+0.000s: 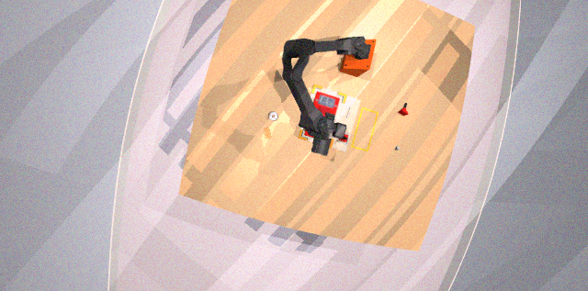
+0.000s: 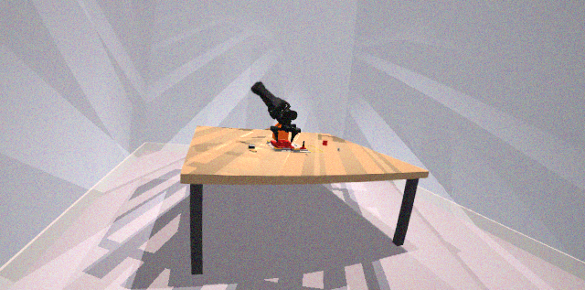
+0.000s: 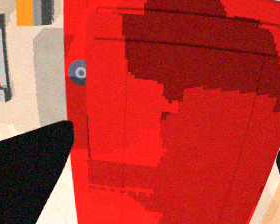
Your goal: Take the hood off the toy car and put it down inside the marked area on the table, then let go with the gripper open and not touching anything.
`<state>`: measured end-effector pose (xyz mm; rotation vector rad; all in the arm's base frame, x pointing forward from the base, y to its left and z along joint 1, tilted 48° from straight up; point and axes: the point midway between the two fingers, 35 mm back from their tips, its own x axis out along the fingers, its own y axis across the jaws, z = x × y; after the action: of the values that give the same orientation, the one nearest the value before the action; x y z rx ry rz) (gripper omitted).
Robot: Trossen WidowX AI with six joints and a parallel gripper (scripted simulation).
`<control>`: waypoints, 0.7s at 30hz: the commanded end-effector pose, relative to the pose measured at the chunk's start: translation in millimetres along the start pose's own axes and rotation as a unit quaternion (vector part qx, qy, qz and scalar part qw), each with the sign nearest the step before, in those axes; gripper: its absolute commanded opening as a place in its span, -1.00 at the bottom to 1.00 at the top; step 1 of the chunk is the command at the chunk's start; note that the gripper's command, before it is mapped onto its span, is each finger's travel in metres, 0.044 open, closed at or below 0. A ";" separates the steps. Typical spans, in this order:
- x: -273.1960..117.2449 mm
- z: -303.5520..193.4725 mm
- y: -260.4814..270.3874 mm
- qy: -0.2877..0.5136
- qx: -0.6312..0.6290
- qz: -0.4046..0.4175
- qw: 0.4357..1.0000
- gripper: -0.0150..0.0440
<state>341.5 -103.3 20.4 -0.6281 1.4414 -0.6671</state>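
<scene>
Wrist view shows the black parallel-jaw gripper point(image 1: 334, 138) point(image 2: 286, 133) point(image 3: 179, 143) with its fingers wide apart and nothing clamped, over the broad red panel point(image 3: 181, 120) that I take to be the toy car's hood. From the room, I see the red toy car point(image 1: 327, 102) point(image 2: 282, 147) on its white sheet point(image 1: 347, 114), partly hidden by the arm. Removal is not accomplished: the hood appears to be on the car, lying between the fingers in the wrist view. The yellow-outlined rectangle point(image 1: 365, 129), right of the sheet in the top view, has no hood inside it. Outstanding, in my judgement: lowering, gripping, lifting, carrying right, placing, releasing and backing clear. Finger contact with the panel cannot be verified.
</scene>
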 end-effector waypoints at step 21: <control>0.9 0.0 0.0 0.000 0.000 0.000 1.000 0.08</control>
<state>341.3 -105.1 18.9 -0.6290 1.4430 -0.6666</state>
